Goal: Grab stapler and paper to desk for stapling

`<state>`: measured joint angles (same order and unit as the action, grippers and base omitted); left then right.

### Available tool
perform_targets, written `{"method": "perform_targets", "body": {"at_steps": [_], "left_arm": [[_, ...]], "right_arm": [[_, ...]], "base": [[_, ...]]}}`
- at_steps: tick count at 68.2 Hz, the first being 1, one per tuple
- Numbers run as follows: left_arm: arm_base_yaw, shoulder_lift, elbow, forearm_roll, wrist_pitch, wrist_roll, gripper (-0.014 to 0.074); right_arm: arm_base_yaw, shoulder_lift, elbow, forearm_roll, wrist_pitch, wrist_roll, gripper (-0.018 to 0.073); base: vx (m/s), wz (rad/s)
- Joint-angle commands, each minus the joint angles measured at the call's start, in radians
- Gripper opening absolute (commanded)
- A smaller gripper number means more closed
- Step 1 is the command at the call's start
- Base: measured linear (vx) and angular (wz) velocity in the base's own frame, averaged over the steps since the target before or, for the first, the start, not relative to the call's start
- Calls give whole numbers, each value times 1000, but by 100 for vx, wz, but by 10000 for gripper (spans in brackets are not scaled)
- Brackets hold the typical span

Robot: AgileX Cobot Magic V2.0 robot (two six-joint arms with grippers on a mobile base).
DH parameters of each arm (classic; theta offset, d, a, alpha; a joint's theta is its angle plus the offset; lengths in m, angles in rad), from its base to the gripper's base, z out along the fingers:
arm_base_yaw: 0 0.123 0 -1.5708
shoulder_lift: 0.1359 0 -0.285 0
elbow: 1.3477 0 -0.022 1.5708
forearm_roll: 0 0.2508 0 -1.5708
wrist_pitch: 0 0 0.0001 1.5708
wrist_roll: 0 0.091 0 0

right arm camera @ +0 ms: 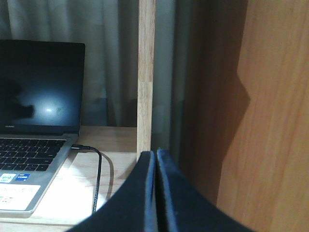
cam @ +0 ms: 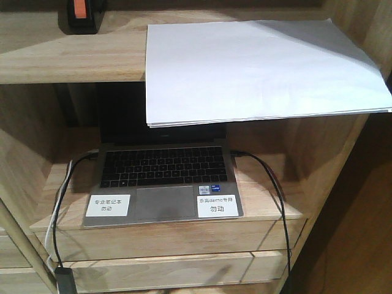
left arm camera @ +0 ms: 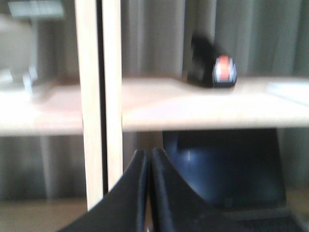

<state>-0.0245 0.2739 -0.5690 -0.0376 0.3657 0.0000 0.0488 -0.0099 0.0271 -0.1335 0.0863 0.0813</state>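
Where the front camera faces the shelves, the stapler sits at the back left of the upper shelf, its orange-red patch toward the camera. The paper lies to its right on the same shelf, not touching it, and overhangs the front edge. Below, an open laptop rests on the lower shelf, with a cable plugged in at its right side.

The left wrist view is blurred. The left tool has its fingers pressed together, with nothing between them. The stapler stands on the shelf board up and to the right, past a wooden upright.

In the right wrist view, the right tool is likewise closed and empty, low before another upright. The laptop sits to the left.
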Motion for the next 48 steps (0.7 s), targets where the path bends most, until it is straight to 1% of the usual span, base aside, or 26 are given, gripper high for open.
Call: {"method": "perform_targets", "body": {"at_steps": [1,14,21,29,38,42,48], "left_arm": [[-5,25,-32,-7,-76,-8,-6],[-5,28,-32,3,-81,0,9],[-5,28,-32,32,-92,0,58],[-5,28,-32,46,-88,0,181],[-5,28,-32,45,-87,0,369],[-5,28,-32,45,-96,0,433],[-5,28,-32,45,-117,0,486]], "right_arm": [[-5,-10,5,-5,-77,-3,-10],[-5,-10,5,-5,-77,-3,-10],[-5,-10,5,-5,-77,-3,-10],[-5,-10,5,-5,-77,-3,-10],[-5,-10,5,-5,-77,-3,-10],[-5,-10,5,-5,-77,-3,-10],[-5,-10,5,-5,-77,-3,-10]], "base": [[0,0],[0,0],[0,0],[0,0],[0,0],[0,0],[0,0]]}}
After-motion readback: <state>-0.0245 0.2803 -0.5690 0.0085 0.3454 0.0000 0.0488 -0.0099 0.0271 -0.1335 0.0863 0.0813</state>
